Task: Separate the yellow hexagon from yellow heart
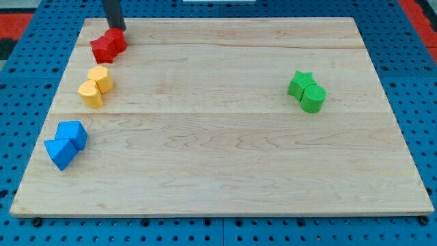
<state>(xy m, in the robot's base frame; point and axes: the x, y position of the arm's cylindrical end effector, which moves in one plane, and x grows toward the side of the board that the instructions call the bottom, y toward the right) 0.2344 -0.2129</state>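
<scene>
The yellow hexagon (101, 78) and the yellow heart (89, 93) sit touching each other near the view's left edge of the wooden board (225, 171), the hexagon above and slightly right of the heart. My tip (117, 28) is at the view's top left, touching the upper edge of the red blocks (109, 45). It stands above the yellow pair, about two block lengths away from the hexagon, with the red blocks between.
Two red blocks sit together at the top left. Two blue blocks (66, 144) lie at the lower left. A green star (299, 83) and green cylinder (313, 98) touch at the right. Blue pegboard (27, 96) surrounds the board.
</scene>
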